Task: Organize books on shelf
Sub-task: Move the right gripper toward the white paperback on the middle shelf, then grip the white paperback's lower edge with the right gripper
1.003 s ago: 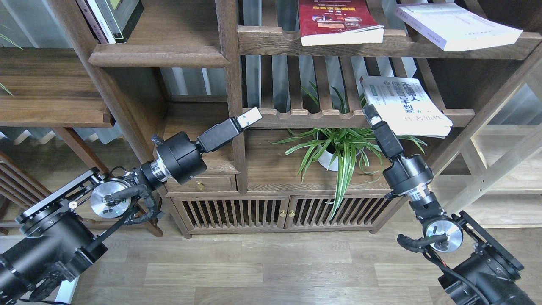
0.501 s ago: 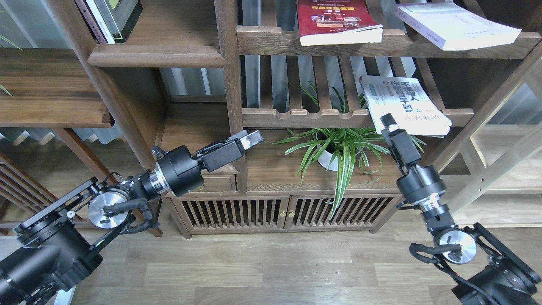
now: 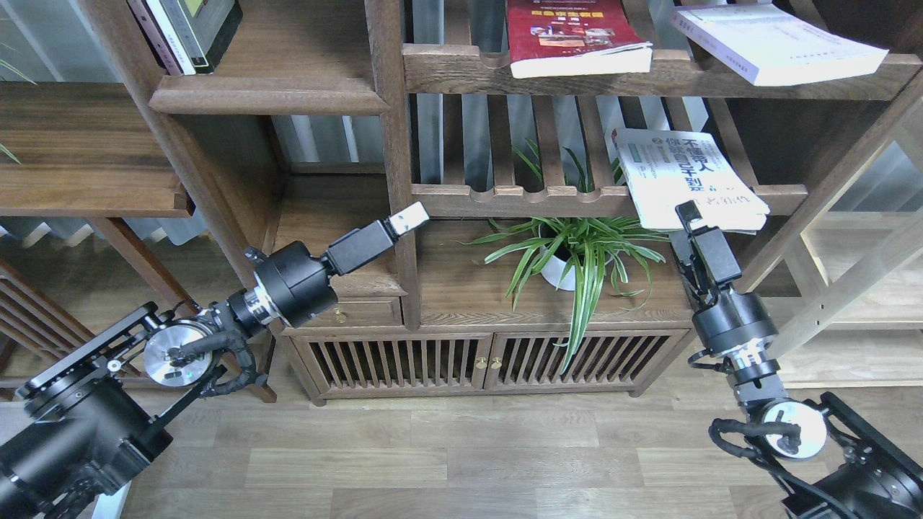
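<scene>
At upper left, the solid shelf (image 3: 267, 94) already carries upright volumes. The left gripper (image 3: 409, 216) hangs mid-frame, holding nothing; I cannot tell how its jaws stand. Top centre lies the red book (image 3: 570, 32), the lavender-white book (image 3: 775, 43) beside it. The right gripper (image 3: 689, 214), jaw state unclear, sits under the white book (image 3: 685, 176) overhanging its slatted ledge, probably for lifting.

white book (image 3: 685, 176) | cover: large green-and-black Chinese characters, "不懂带人" legible | other covers: unreadable
</scene>
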